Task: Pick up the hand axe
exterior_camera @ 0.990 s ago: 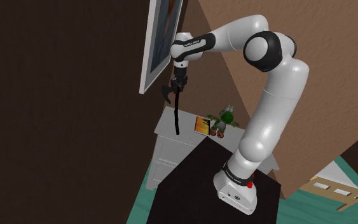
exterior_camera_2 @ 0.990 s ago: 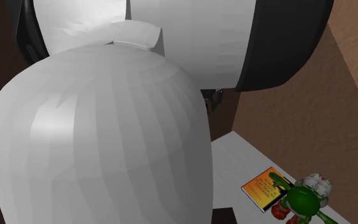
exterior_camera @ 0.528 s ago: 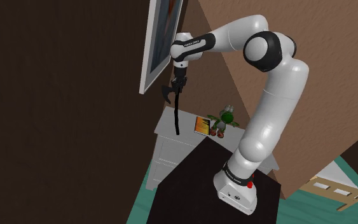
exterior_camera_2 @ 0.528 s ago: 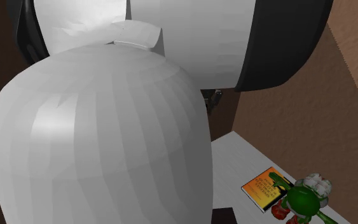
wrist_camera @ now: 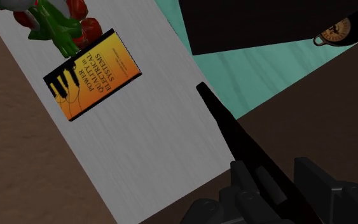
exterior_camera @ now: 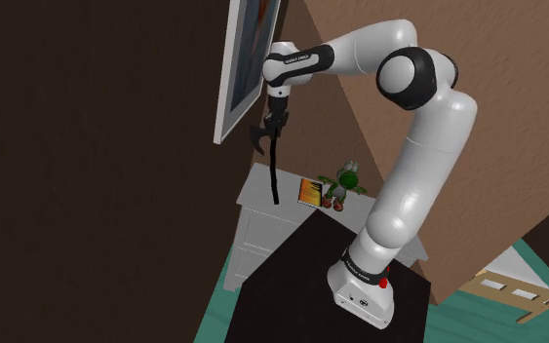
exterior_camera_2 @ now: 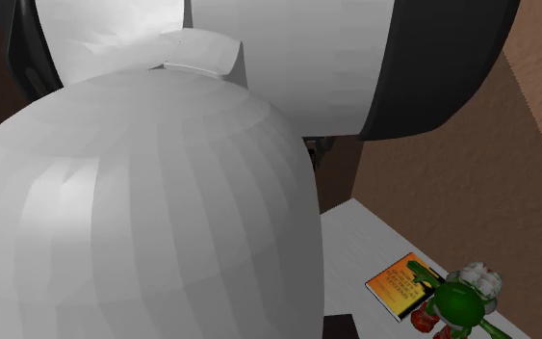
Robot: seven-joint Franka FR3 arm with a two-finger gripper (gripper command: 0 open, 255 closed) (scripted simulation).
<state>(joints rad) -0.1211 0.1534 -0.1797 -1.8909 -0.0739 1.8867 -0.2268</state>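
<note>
**Desk:** What hangs before the framed picture [exterior_camera: 248,58] at the shoulder view's left?

**Photographer:** The hand axe [exterior_camera: 274,168], aloft. Its head is up beside the gripper [exterior_camera: 272,132] and its dark handle points down, its end close to the top of the white cabinet [exterior_camera: 258,216] below. The black fingers [wrist_camera: 244,184] are drawn in to a narrow gap, clasping the handle just under the head.

**Desk:** And to the right of it?

**Photographer:** An orange book [exterior_camera: 310,191] and a green toy [exterior_camera: 348,179] on the cabinet top, then the white arm [exterior_camera: 413,166] rising from its stand [exterior_camera: 282,283].

**Desk:** The danger?

**Photographer:** As I judge it, a grip so near one end lets the long handle swing. A quick turn could knock the picture frame, or work the axe loose to drop on the book
</note>
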